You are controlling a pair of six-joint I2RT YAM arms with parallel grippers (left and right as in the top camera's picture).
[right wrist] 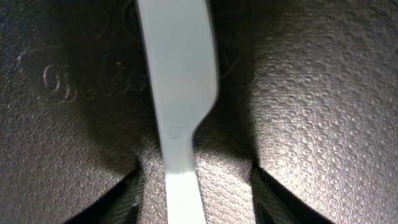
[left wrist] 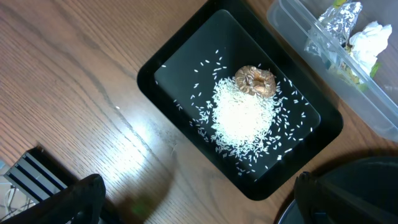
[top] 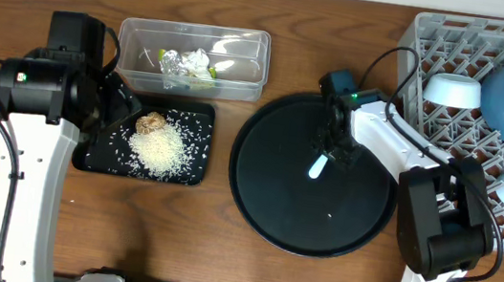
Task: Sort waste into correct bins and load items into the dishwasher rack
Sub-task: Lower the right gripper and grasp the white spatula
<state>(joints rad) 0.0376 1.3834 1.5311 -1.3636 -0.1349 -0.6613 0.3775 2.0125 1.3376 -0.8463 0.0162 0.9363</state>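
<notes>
Currently straddling light blue spoon (right wrist: 177,74) handle with right gripper (right wrist: 194,202) fingers, apart, gap on both sides, no clamp; flat on round black tray (right wrist: 323,124) under fingertips. Spread wide on left gripper (left wrist: 205,199), shallow black tray (left wrist: 155,71) of rice (left wrist: 242,115) and brown lump (left wrist: 255,81) ahead of fingertips.

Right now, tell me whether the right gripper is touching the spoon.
Apart. The right wrist view shows the right gripper with its fingers either side of the spoon, bare round tray visible between each finger and the handle.
</notes>
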